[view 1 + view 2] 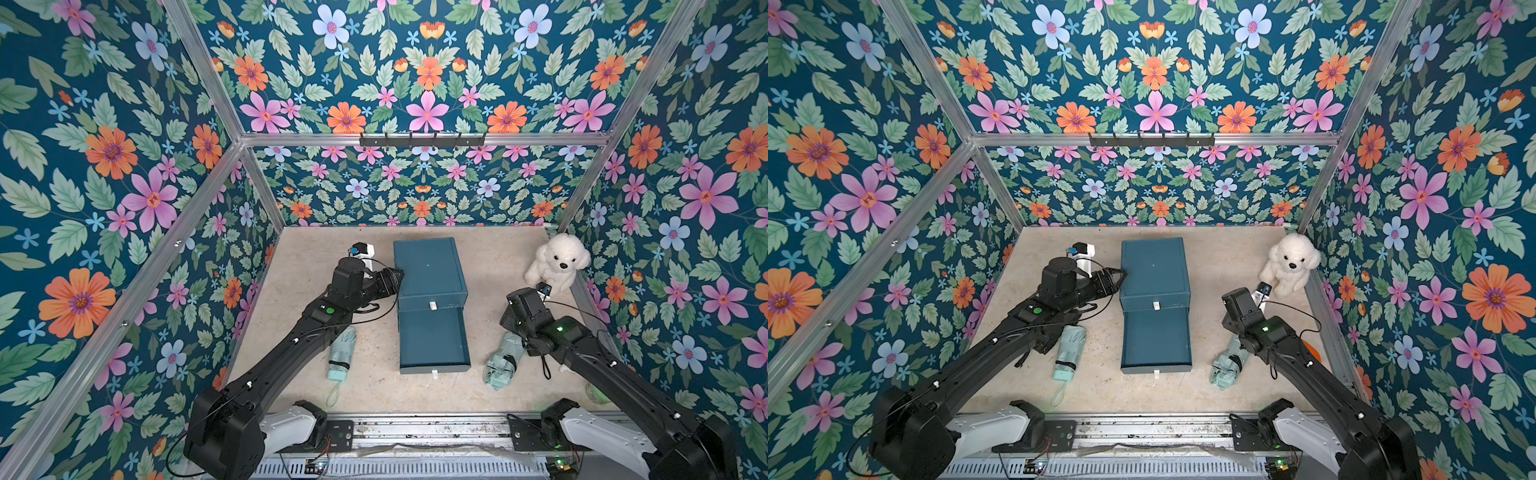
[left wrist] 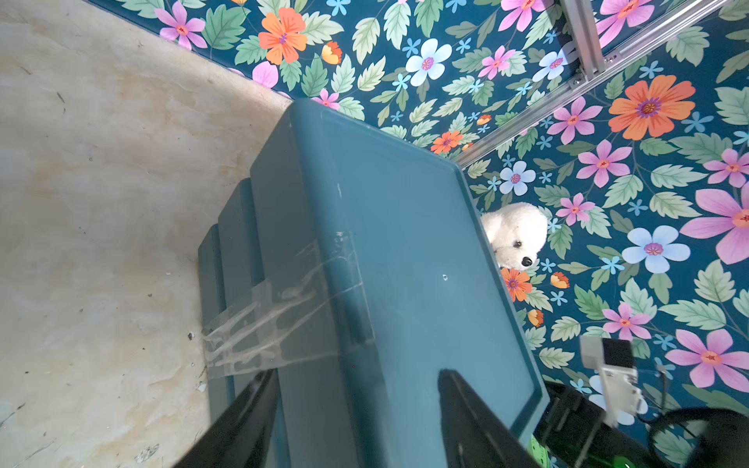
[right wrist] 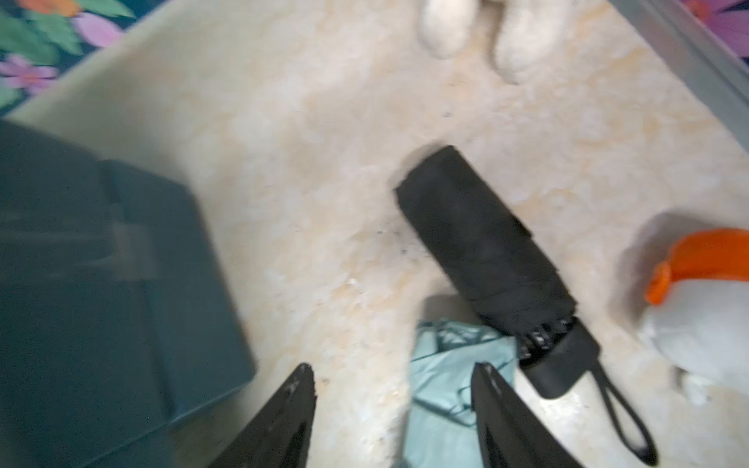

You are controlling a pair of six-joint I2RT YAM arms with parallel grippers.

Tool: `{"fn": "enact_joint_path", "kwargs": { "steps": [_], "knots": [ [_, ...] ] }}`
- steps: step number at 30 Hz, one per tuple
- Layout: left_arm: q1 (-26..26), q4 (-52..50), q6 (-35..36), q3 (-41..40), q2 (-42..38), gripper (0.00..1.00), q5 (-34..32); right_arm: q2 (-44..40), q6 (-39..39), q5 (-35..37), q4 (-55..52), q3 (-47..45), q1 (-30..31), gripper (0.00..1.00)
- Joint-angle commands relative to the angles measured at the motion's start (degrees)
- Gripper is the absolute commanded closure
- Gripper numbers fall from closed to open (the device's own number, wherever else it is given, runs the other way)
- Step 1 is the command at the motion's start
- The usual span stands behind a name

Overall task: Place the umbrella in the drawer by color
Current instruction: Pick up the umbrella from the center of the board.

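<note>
A crumpled mint fabric umbrella (image 1: 503, 361) lies near the smooth, boxy teal drawers (image 1: 428, 266).

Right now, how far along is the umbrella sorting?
Done: middle drawer pulled open, looks empty. In hand: nothing; right gripper open over the loose mint umbrella, left gripper open at the cabinet edge. Left: that one, the rolled mint umbrella and the black umbrella, all on the floor.
</note>
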Motion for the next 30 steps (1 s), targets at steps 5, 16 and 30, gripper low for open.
{"fn": "enact_joint_path", "kwargs": {
  "steps": [5,16,30],
  "knots": [
    [0.12,-2.08,1.88,0.17,-1.51,0.31,-0.20,5.16,-5.32,2.47,8.59,-1.61,-7.22,0.32],
    [0.16,-1.12,1.66,-2.27,-2.02,0.31,0.13,21.98,-14.68,-5.76,16.18,-1.98,-16.21,0.42],
    [0.20,-0.13,1.70,-2.81,-0.92,0.32,-0.04,22.20,-17.01,-1.61,13.80,1.90,-13.92,1.00]
  ]
}}
